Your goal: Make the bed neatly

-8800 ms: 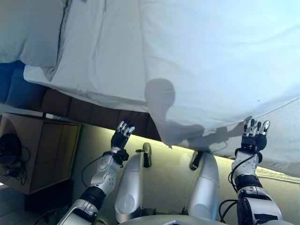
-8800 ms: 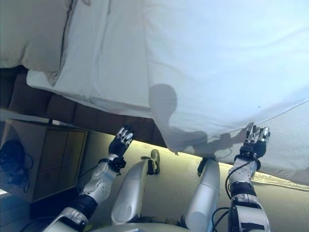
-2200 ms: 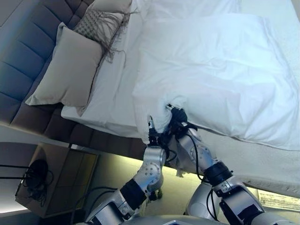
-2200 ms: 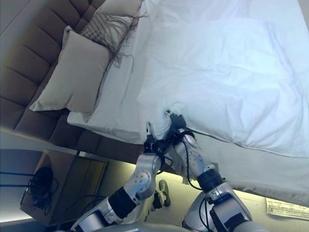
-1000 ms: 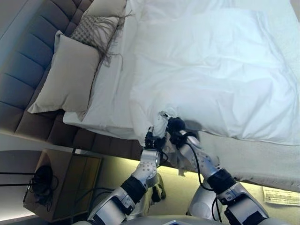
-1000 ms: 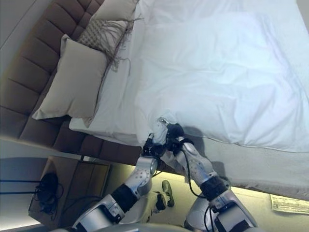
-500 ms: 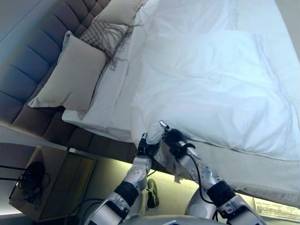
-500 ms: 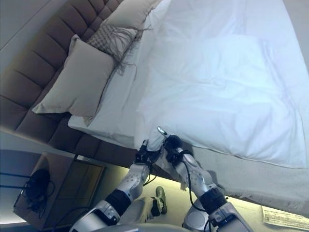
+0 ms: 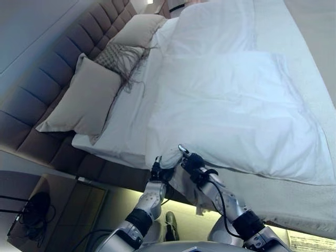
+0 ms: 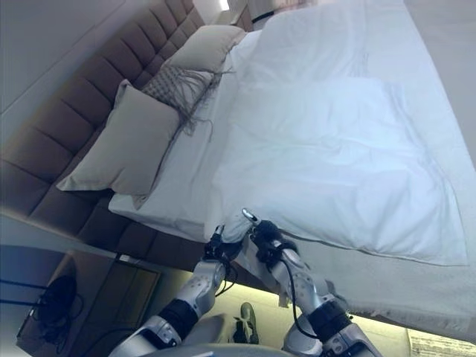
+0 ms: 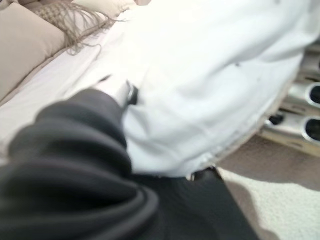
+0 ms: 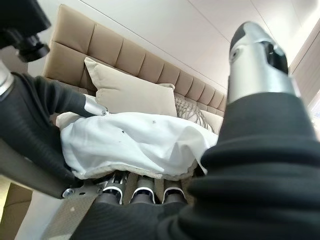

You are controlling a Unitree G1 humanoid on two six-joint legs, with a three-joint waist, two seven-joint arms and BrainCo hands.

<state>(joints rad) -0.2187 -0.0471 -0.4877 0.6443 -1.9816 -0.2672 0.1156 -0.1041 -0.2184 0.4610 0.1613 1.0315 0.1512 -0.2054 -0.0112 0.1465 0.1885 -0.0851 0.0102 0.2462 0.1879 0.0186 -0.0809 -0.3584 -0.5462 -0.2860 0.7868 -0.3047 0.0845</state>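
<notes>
A white duvet (image 9: pixel 236 110) lies rumpled across the bed, its head end short of the pillows. Its near corner (image 9: pixel 170 156) is bunched up at the bed's near edge. My left hand (image 9: pixel 156 172) and right hand (image 9: pixel 193 161) sit close together there, the left shut on that corner, the right open. In the right wrist view the bunched cloth (image 12: pixel 135 145) lies over my open fingers (image 12: pixel 142 195), with the thumb (image 12: pixel 255 55) raised above. The left wrist view shows the duvet (image 11: pixel 210 90) draped past the dark cover of my left hand (image 11: pixel 75 165).
A beige pillow (image 9: pixel 79 102), a fringed cushion (image 9: pixel 118 55) and another pillow (image 9: pixel 139 29) lean on the padded headboard (image 9: pixel 42 68) at the left. The bare white sheet (image 9: pixel 126 121) shows beside them. A nightstand (image 9: pixel 47 210) stands at lower left.
The camera has tilted up, showing more of the far bed. Nine seconds ago both hands hung open below the bed edge; since 1.6 s ago the left has stayed shut on the duvet corner.
</notes>
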